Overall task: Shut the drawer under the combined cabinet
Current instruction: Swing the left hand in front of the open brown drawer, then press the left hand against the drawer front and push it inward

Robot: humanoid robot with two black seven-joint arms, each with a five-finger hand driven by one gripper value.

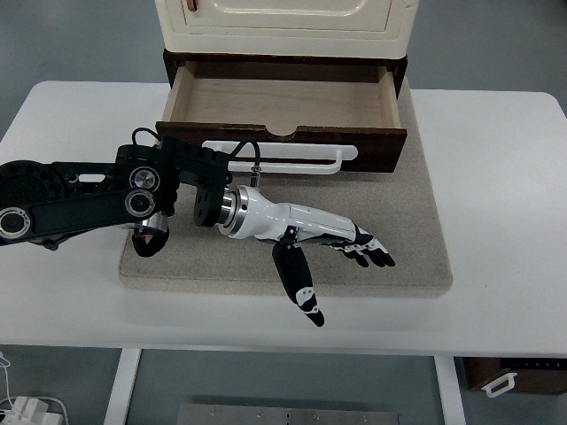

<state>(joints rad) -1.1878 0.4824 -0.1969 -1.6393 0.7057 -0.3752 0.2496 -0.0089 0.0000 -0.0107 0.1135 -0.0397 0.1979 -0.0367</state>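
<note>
The drawer (282, 104) stands pulled out at the 12 o'clock side of the tabletop (496, 177), under the cream cabinet (283, 22). Its inside is pale bare wood with nothing in it; its front panel is dark brown, with a half-round notch in the top edge and a long white bar handle (279, 155) across it. The cabinet's dark base sits on a beige mat (416, 221) that spreads toward 6 o'clock.

At 6 o'clock of the drawer front, over the mat, lies the left hand (310, 232), white with black fingertips, its black arm (80, 199) coming in from 9 o'clock. The fingers (368, 248) are stretched out and loosely spread toward 3 o'clock, the thumb pointing toward 6 o'clock, holding nothing. The hand is near the drawer front but apart from it; a thin black cable arches by the wrist close to the handle.

At 5 o'clock, below the tabletop edge, a dark box with a white handle (518, 376) shows. No writing can be read anywhere.
</note>
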